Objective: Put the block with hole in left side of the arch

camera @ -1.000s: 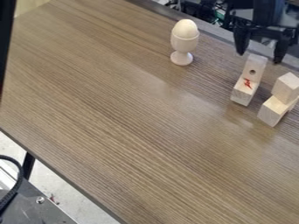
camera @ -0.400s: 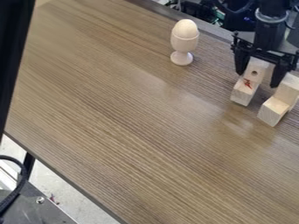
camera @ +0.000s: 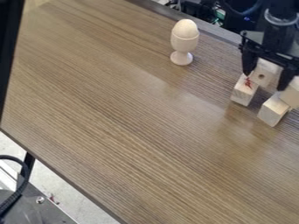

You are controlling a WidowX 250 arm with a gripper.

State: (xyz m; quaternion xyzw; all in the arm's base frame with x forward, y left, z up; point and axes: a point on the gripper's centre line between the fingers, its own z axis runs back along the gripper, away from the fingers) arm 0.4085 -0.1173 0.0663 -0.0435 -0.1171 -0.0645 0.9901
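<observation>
Nearest, well apart from the pincer (camera: 265, 82) and far off to its left in the view, there's a grey metal surface (camera: 55, 212) with a round bolt (camera: 40, 200) in it, and a thick black cable (camera: 22, 186) curving by. A dark table leg (camera: 28, 165) stands just past that, against the pale floor (camera: 58, 177). The brown wood-grain table (camera: 116, 113) runs from there right up under the pincer. A tall black upright (camera: 8, 57) cuts down the left edge of the view, also well apart from the pincer.

On the near side of the pincer, below its right-hand finger as seen here, sits the lower plain block (camera: 272, 112). The upper plain block (camera: 291, 96) is above it, partly behind that same finger. Below the left-hand finger is the red-marked block (camera: 242, 94), its scribble close to the fingertip.

The pincer itself stands wide, one finger to either side of the block with hole (camera: 266, 75). That block is between the fingers, near the left-hand one and over the far end of the red-marked block; the two seem to touch, though the finger makes that hard to judge.

Off to the left of the pincer and a bit farther back, a pale egg (camera: 186, 28) sits upright in a white egg cup (camera: 184, 43). Behind the pincer, past the table's far edge, a dark cable (camera: 248, 9) loops.
</observation>
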